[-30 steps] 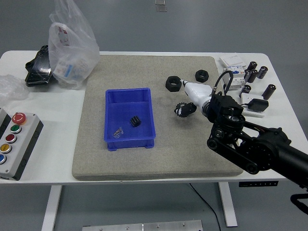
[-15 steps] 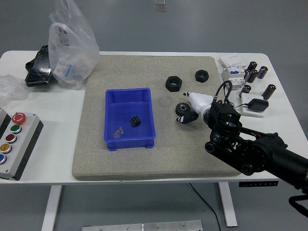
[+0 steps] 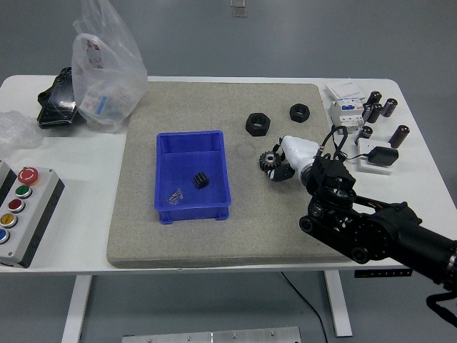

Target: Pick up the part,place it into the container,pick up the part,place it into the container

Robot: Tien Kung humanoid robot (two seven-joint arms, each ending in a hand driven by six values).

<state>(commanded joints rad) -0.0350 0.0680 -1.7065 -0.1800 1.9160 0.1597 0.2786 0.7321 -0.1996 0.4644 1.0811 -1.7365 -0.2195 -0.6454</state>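
A blue container [image 3: 214,153] sits on the grey mat left of centre, holding a small black gear [image 3: 200,180] and a small metallic part [image 3: 175,194]. My right hand [image 3: 275,168], white with black fingers, is right of the container above the mat, curled around a black toothed gear [image 3: 268,160]. I cannot tell whether this gear touches the mat. Two black nuts lie behind the hand: a larger nut [image 3: 258,123] and a smaller nut [image 3: 299,112]. The left arm is out of view.
A plastic bag [image 3: 106,64] and a black object [image 3: 56,100] stand at the back left. A button box [image 3: 20,211] is at the left edge. Black cylinders [image 3: 378,107], white modules [image 3: 346,100] and a black adapter [image 3: 378,156] crowd the right side.
My right forearm has drawn back toward the near edge and lower in the picture. The hand has come down and closed in around the gear, which has turned slightly and stays in about the same spot.
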